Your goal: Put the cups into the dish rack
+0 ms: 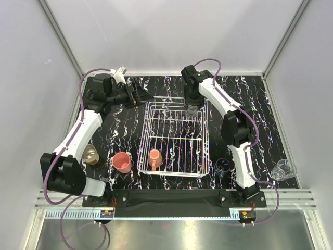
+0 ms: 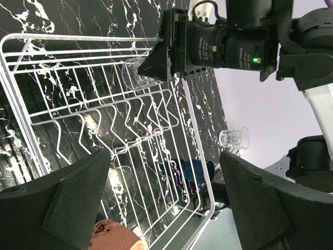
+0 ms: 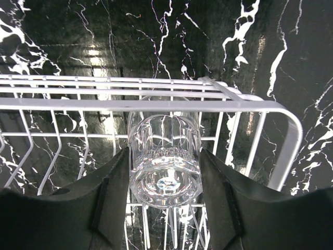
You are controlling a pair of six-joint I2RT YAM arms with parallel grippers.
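**Glass held at the rack's corner**

Clear glass (image 3: pixel 165 156) sits clamped between the right gripper's (image 1: pixel 193 108) fingers at the far right corner of the dish rack (image 3: pixel 78 104). Inside stands an orange mug (image 1: pixel 154 157). The left gripper (image 1: pixel 139 96) is spread, empty.

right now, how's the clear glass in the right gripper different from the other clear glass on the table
The held glass is gripped between the fingers of the right gripper; the loose glass sits free, with nothing touching it. The held glass is at the far end of the dish rack; the loose glass is outside the rack, on the table by its near right corner. Both are clear and colourless.
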